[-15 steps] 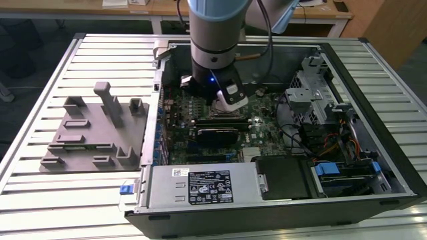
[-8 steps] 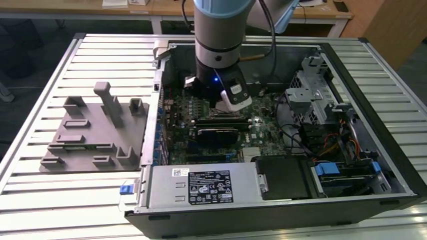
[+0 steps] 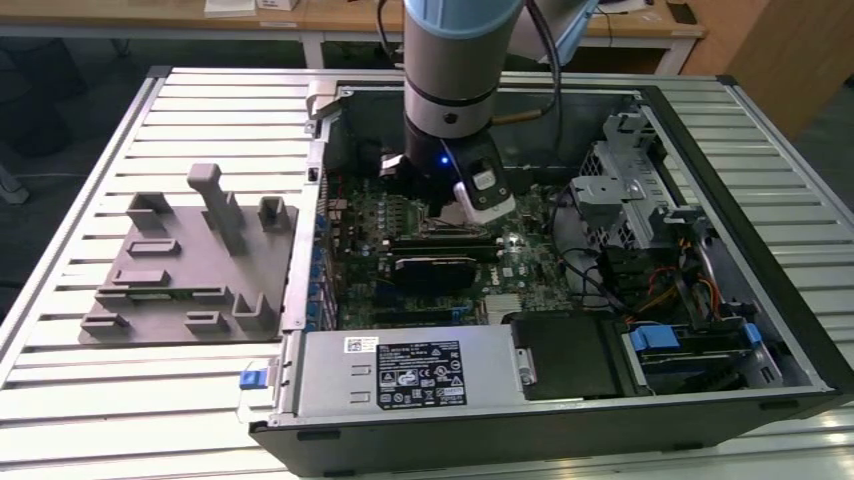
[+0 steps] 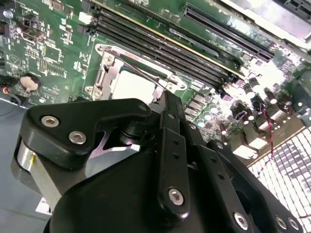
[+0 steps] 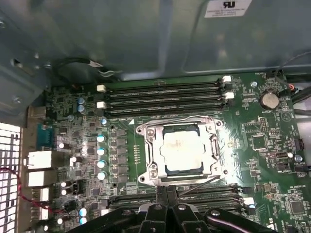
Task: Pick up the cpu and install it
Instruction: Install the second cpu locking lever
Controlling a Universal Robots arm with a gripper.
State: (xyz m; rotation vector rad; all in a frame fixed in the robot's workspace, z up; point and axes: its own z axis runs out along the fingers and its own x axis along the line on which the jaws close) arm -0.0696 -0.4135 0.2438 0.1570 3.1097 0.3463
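Observation:
The cpu [image 5: 182, 150] is a silver-white square lying flat inside the metal-framed socket [image 5: 146, 155] on the green motherboard [image 5: 272, 145]. The socket's frame is open around it, with a thin wire lever along one side. In the second wrist view the cpu [image 4: 133, 85] lies just past the black fingers. My gripper [image 5: 165, 192] hovers a little above the board beside the socket's edge, its two fingers pressed together with nothing between them. In the exterior view the arm [image 3: 454, 90] reaches down into the open computer case [image 3: 334, 130].
Memory slots [image 5: 165, 94] run along both sides of the socket. A grey moulded fixture [image 3: 187, 260] lies on the slatted table at the exterior view's left. The power supply [image 3: 400, 375], a drive cage [image 3: 627, 180] and loose cables [image 3: 641, 280] crowd the case.

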